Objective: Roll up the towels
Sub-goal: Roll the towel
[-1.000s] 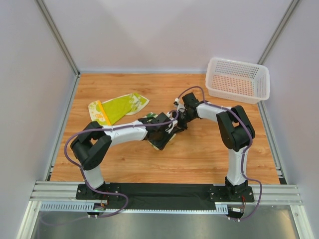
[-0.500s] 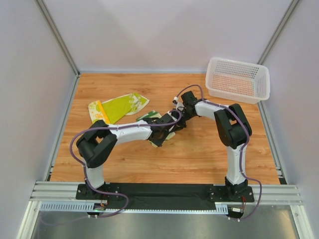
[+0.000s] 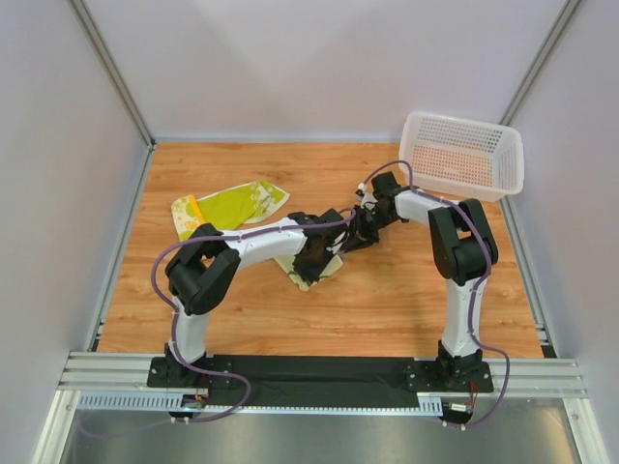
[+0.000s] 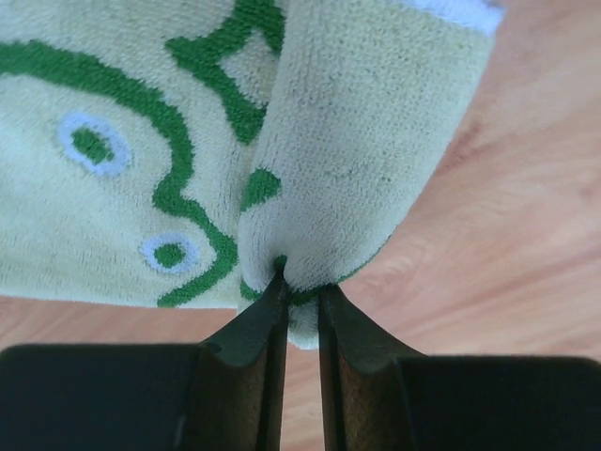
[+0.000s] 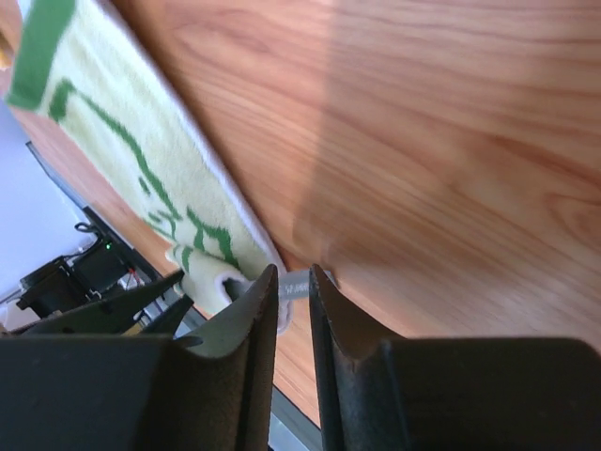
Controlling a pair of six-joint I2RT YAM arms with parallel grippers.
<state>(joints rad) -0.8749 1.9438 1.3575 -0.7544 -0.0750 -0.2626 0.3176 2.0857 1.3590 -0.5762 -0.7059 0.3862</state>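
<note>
A pale green towel with a dark green pattern [image 3: 311,275] lies at the middle of the table, mostly under both grippers. In the left wrist view the towel [image 4: 357,141] is partly rolled, and my left gripper [image 4: 300,282] is shut on a fold at the end of the roll. My left gripper shows in the top view [image 3: 312,253] over the towel. My right gripper [image 5: 293,282] is slightly open at the towel's white-edged corner and its grey label; the towel [image 5: 141,160] stretches away from it. In the top view my right gripper [image 3: 356,232] is just right of the left one.
A second yellow-green towel [image 3: 230,208] lies flat at the left back of the table. A white mesh basket [image 3: 416,145] stands at the back right. Grey walls enclose the table on three sides.
The right gripper has moved to the right and back. The left gripper has stayed in place over the towel, and more of the towel shows below the grippers.
</note>
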